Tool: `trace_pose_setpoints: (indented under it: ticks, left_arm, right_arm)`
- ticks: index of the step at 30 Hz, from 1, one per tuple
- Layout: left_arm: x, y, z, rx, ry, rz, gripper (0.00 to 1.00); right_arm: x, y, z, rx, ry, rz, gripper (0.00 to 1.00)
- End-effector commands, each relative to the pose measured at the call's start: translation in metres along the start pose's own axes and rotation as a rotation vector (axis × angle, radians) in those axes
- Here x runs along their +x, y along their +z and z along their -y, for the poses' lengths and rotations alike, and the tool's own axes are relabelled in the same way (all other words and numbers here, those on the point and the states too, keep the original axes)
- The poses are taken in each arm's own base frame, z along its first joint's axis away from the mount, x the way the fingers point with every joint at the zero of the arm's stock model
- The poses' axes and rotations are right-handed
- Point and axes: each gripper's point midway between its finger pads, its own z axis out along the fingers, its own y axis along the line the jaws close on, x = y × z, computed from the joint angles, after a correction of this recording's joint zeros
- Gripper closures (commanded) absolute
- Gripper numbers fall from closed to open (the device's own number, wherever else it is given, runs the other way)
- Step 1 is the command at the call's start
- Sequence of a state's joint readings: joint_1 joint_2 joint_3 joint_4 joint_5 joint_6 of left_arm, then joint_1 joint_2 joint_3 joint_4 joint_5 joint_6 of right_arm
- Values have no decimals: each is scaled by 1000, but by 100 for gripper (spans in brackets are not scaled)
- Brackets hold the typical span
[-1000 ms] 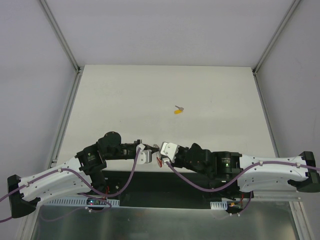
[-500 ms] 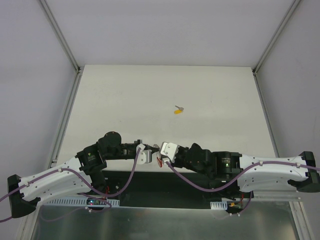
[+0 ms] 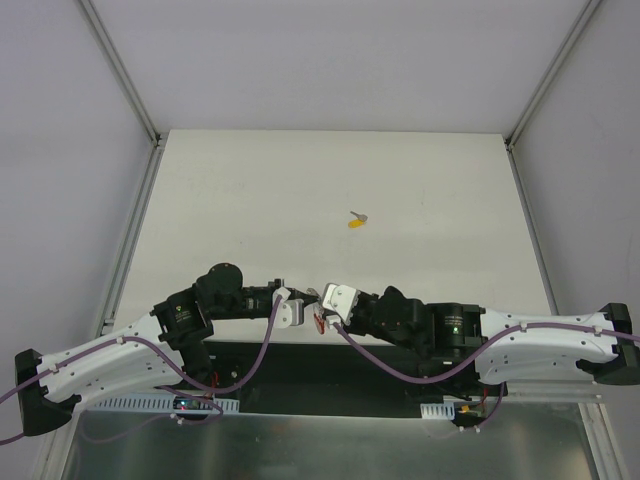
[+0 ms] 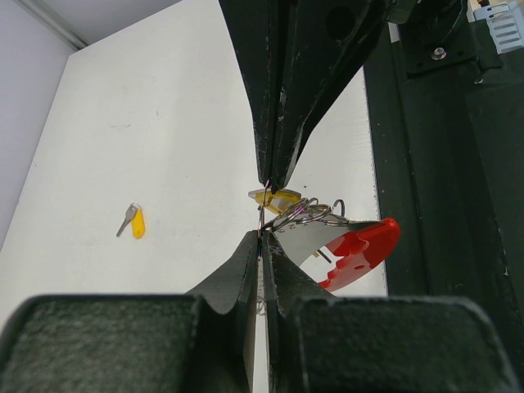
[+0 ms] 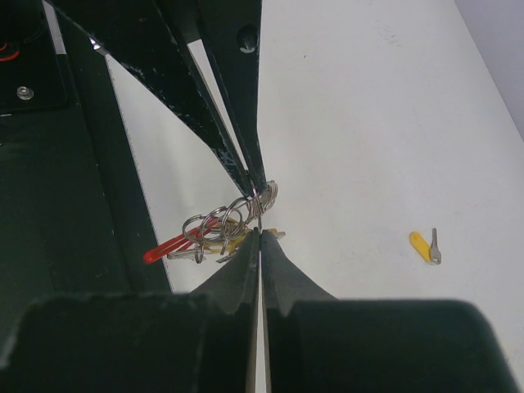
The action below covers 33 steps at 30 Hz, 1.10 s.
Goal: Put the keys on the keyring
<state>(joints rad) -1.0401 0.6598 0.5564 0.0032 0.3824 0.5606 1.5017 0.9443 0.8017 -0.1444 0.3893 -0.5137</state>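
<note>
Your left gripper: pinching keyring | your right gripper: pinching same keyring | loose key: on table, farther out.

The left gripper and the right gripper meet tip to tip, each blocking the other's straight path. The keyring hangs bunched from their closed tips on the side toward the arm bases. On that same side the dark base plate and purple cables crowd the room. Beyond both grippers, away from the bases, the white tabletop lies open. One loose key sits well off there, slightly toward the right gripper's side. Slanted frame rails bound the tabletop far out to either side
</note>
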Motion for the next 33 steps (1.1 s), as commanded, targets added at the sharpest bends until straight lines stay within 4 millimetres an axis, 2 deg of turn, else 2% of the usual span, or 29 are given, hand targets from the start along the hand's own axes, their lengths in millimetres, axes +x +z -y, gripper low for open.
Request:
trace_pose_setpoints:
  ticks: [1,33]
  left_arm:
    - [-18,-1,-10,-40,17,66,100]
    - [-18,0,-8,-27,16,70,100]
  right_arm:
    - [-9,-2,8,35,30,35,99]
    - [-12,0,3,5,22,39,99]
